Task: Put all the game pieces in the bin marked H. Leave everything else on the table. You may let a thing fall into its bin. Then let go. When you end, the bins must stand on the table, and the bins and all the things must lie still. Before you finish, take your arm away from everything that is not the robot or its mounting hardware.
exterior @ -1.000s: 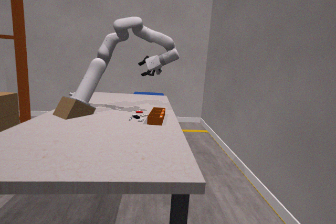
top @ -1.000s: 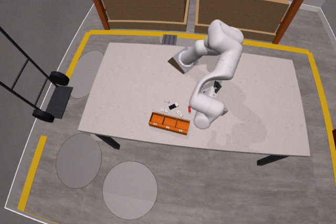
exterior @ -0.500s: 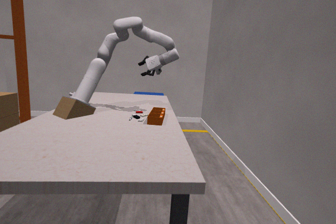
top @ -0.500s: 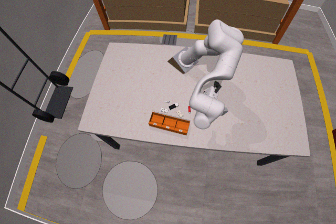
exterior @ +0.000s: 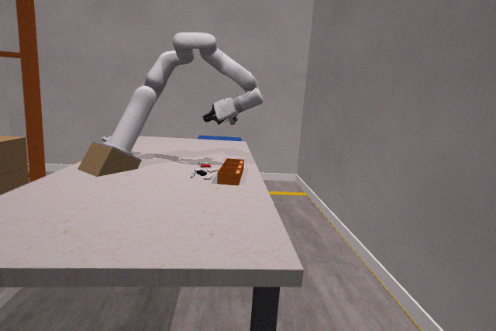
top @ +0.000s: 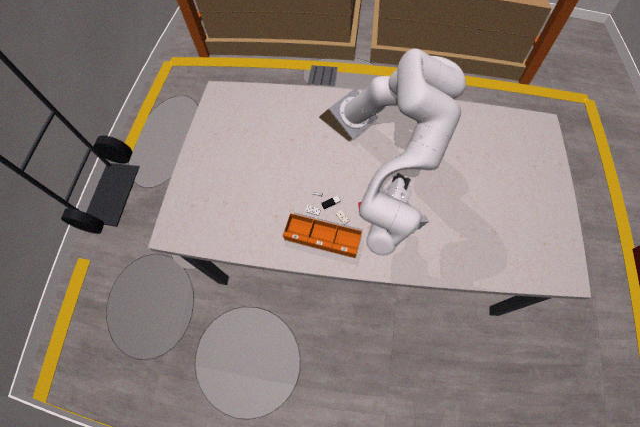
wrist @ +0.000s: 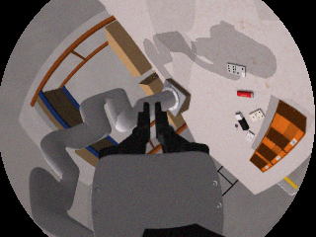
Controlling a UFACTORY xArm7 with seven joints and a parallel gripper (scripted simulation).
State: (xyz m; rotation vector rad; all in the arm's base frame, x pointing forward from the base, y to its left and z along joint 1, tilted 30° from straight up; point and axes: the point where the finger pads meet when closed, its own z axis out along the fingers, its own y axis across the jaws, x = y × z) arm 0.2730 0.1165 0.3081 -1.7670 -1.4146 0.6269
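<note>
High above table point(exterior: 160, 215), gripper point(exterior: 208, 116) shut (holding nothing).

Orange bins point(top: 321, 234), white arm point(top: 429, 117).

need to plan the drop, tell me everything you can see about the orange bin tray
The orange bin tray is a long, low box, open at the top, with two inner walls splitting it into three compartments in a row. It looks like rigid plastic or painted wood. Small pale labels sit on its front wall, one per compartment, too small to read. All three compartments look empty. It stands flat and upright on the table near the front edge. Small pieces lie close behind it, apart from it. The gripper hangs well above, shut and holding nothing.
</note>
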